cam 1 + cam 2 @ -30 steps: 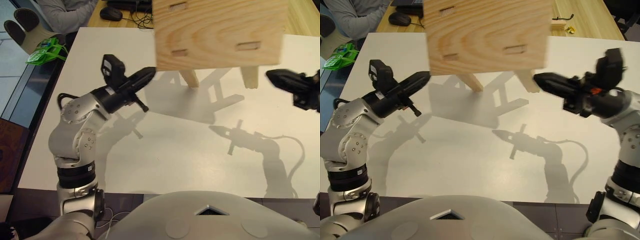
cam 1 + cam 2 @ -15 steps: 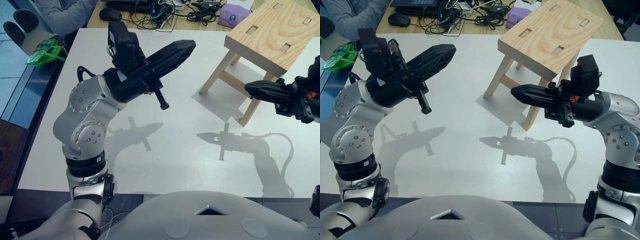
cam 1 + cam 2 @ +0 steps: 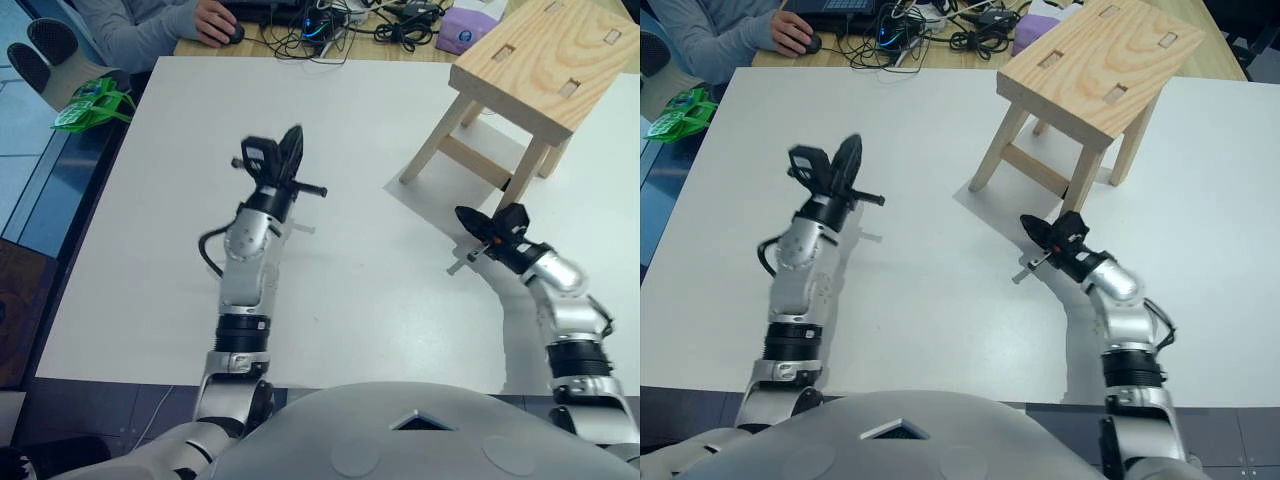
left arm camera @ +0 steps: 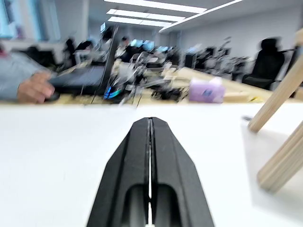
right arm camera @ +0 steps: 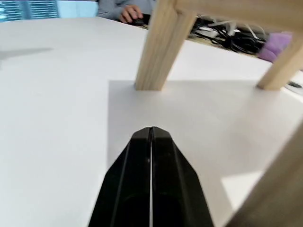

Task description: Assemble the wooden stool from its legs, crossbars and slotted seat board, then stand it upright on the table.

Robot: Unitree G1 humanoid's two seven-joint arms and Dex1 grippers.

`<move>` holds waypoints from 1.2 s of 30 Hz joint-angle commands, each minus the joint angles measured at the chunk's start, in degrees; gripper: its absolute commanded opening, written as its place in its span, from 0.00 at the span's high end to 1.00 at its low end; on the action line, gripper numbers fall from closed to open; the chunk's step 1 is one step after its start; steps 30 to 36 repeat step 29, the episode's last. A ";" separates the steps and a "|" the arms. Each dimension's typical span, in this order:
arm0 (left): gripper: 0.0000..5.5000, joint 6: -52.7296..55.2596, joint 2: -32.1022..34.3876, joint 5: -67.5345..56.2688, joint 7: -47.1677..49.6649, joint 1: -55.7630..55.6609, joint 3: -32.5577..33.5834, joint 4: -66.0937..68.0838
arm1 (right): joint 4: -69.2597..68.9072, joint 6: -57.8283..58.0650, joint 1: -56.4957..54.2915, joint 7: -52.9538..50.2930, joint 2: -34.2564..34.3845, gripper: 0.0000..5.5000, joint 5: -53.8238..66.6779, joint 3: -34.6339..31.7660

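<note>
The right tool [image 3: 1032, 226] was clenched on nothing, low over the table [image 3: 940, 320]. The left tool [image 3: 295, 140], at its nine o'clock, was clenched and empty too. At the right tool's one o'clock stood the stool [image 3: 535, 60], upright and fully built. It was rigid, smooth wood, probably light but bulky, so a leg [image 3: 435, 140] or crossbar [image 3: 480, 163] would give the surest hold.

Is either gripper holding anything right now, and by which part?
Nothing is held. The left gripper and the right gripper are both shut and empty; the stool stands on the table, clear of both.
</note>
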 commanded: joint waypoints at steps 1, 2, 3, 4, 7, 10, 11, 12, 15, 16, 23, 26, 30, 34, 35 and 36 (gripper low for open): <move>1.00 -8.33 -2.09 3.12 1.72 -0.50 -0.28 16.00 | 23.47 -9.42 -3.26 -14.80 2.54 1.00 -10.76 2.88; 1.00 -9.70 -2.15 3.41 1.75 -1.26 -0.20 18.56 | 26.09 -10.79 -4.04 -15.95 2.69 1.00 -11.16 3.03; 1.00 -11.00 -2.11 3.59 1.90 -2.39 0.08 21.00 | 28.41 -12.09 -4.86 -16.68 2.71 1.00 -11.24 2.99; 1.00 -12.22 -2.06 3.71 2.06 -3.53 0.40 23.19 | 30.46 -13.16 -5.68 -17.22 2.61 1.00 -11.31 2.98; 1.00 -16.30 -1.92 3.92 2.94 -6.69 1.51 30.22 | 35.67 -15.11 -8.48 -18.76 2.25 1.00 -11.34 2.73; 1.00 -19.80 -2.40 4.10 2.95 -7.68 1.88 34.88 | 38.28 -16.20 -10.97 -21.05 2.60 1.00 -9.93 1.20; 1.00 -20.68 -2.63 4.22 2.57 -7.66 1.68 35.67 | 38.71 -16.63 -11.58 -22.63 2.53 1.00 -9.72 0.58; 1.00 -21.40 -2.82 4.27 2.26 -7.70 1.56 36.34 | 39.02 -17.07 -12.05 -24.31 2.38 1.00 -9.60 -0.01; 1.00 -22.77 -3.21 4.40 1.90 -8.12 1.59 37.61 | 39.40 -18.64 -12.96 -31.08 1.10 1.00 -10.99 -0.87; 1.00 -23.06 -3.33 4.39 1.75 -8.24 1.62 37.72 | 39.40 -19.04 -13.16 -33.28 0.69 1.00 -11.65 -0.90; 1.00 -24.60 -4.01 4.66 0.11 -9.47 0.92 37.32 | 38.33 -20.93 -13.41 -28.31 3.70 1.00 -9.71 -0.84; 1.00 -24.42 -4.42 4.33 -1.95 -9.62 0.55 36.91 | 36.39 -21.67 -13.02 -23.13 5.81 1.00 -8.90 0.28; 1.00 -24.36 -4.60 4.34 -3.02 -9.69 0.41 36.67 | 34.34 -21.66 -12.95 -21.33 6.43 1.00 -9.22 0.96; 1.00 -24.36 -4.60 4.34 -3.02 -9.69 0.41 36.67 | 34.34 -21.66 -12.95 -21.33 6.43 1.00 -9.22 0.96; 1.00 -24.36 -4.60 4.34 -3.02 -9.69 0.41 36.67 | 34.34 -21.66 -12.95 -21.33 6.43 1.00 -9.22 0.96; 1.00 -24.36 -4.60 4.34 -3.02 -9.69 0.41 36.67 | 34.34 -21.66 -12.95 -21.33 6.43 1.00 -9.22 0.96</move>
